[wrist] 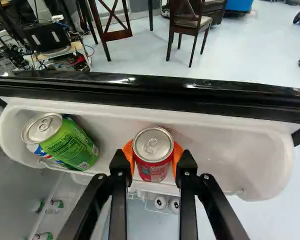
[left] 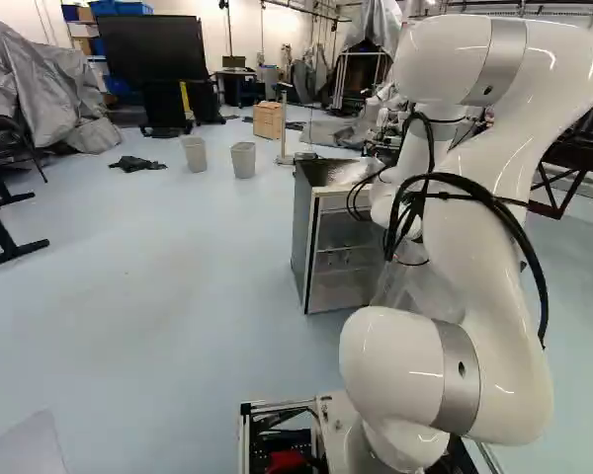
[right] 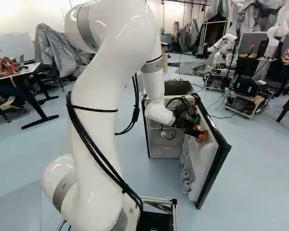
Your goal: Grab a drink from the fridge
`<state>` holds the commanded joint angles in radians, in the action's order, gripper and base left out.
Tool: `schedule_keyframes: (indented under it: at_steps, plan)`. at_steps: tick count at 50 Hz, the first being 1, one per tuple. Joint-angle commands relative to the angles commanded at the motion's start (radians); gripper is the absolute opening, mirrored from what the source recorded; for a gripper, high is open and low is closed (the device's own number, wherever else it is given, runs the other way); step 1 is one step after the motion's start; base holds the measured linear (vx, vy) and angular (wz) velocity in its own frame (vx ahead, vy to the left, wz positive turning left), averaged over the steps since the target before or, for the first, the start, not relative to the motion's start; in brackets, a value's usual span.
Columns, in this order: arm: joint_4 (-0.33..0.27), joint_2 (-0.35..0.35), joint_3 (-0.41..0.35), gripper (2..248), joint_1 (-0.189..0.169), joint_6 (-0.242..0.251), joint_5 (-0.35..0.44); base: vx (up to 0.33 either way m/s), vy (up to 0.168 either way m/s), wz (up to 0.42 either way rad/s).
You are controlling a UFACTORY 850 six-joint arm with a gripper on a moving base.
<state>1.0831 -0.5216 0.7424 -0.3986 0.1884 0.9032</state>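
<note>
In the right base view, the white arm [right: 108, 96] is extended from the left, past the fridge cabinet [right: 166, 147], to the door [right: 216, 166], which is swung wide at the right. Within the cabinet, small green-marked containers [wrist: 56, 204] are seen; their kind cannot be told.

Along the upper door bin [wrist: 240, 155], the far-side neighbour is a green can [wrist: 72, 142], apparently tilted, by which a blue-and-white item [wrist: 37, 149] is partly hidden. Next, well apart from it, a red can [wrist: 153, 170] is enclosed by the gripper [wrist: 153, 156]: it is pinched from two opposite sides by the orange pads [wrist: 177, 156]. Its long axis is held roughly upright, across the line of the pinch; its lid is exposed between the fingertips. Whether its base is lifted from the bin cannot be told. Below, two round-ended items [wrist: 160, 202] are held in the lower door rack [right: 184, 166].

The grasp is judged complete. A lift along the can's axis is called for, the rim being cleared before withdrawal; if sideways travel is begun too low, the bin wall may be struck.
</note>
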Motion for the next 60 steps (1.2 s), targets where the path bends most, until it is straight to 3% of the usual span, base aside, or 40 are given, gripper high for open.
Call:
schedule_keyframes:
  at_steps: [42,56,57,60]
  plan:
    - [0.000,0.071,-0.106,96,0.097,0.000,0.178,0.000,0.000,0.000]
    - [0.000,0.095,-0.142,96,0.132,0.000,0.190,0.000,0.000,0.000]
    - [0.000,0.096,-0.144,86,0.134,0.000,0.190,0.000,0.000,0.000]
    - [0.000,0.101,-0.150,86,0.140,0.000,0.190,0.000,0.000,0.000]
